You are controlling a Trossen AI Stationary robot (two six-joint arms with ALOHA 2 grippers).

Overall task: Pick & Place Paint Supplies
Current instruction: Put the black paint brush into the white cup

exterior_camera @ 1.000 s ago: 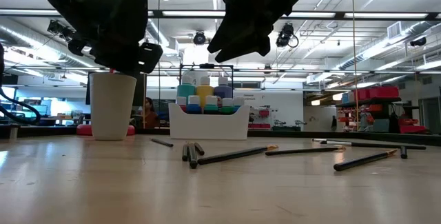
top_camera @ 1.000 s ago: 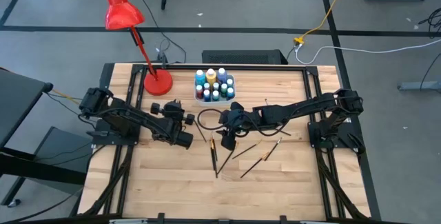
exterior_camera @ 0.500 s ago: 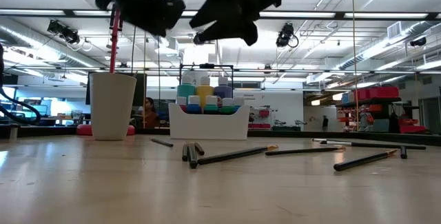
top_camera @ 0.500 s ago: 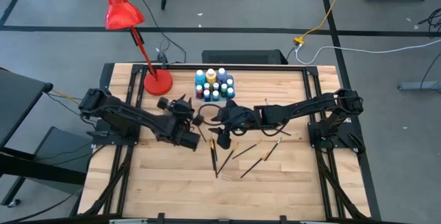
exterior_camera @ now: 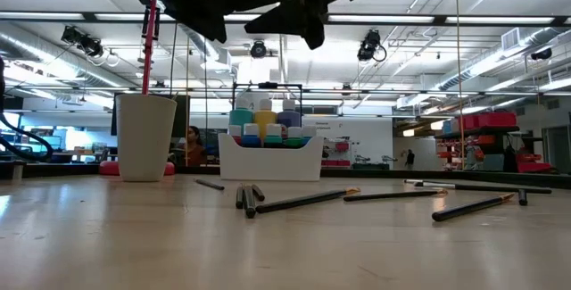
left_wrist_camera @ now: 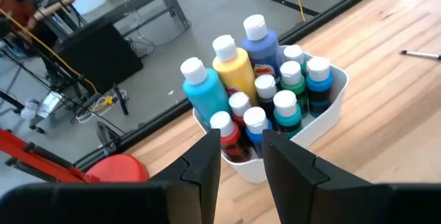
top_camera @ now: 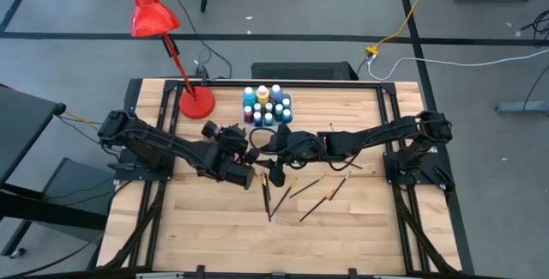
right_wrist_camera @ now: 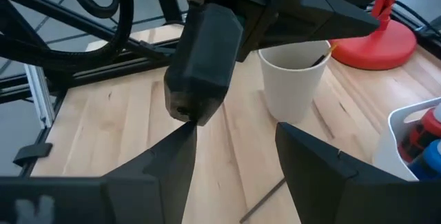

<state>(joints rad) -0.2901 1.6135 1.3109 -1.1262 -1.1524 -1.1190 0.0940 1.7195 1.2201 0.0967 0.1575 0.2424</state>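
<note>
Both arms hang over the middle of the table. The left gripper (left_wrist_camera: pixel 240 156) stands with a narrow gap between its fingers and nothing in it, the white bin (left_wrist_camera: pixel 324 110) of paint bottles (left_wrist_camera: pixel 234 69) just ahead of its tips. The right gripper (right_wrist_camera: pixel 231 156) is spread wide and empty, a white cup (right_wrist_camera: pixel 293 72) beyond it, the paintbrushes (top_camera: pixel 268 195) lying loose on the wood just below and beside it.

The bottles look like light, smooth plastic, packed tight; I'd take 1 by its white cap, since the bodies leave no room for fingers. The brushes seem stiff, thin and prone to roll, best pinched mid-handle.

From table level both grippers are cut off overhead, and I can't tell what sits inside the cup
</note>
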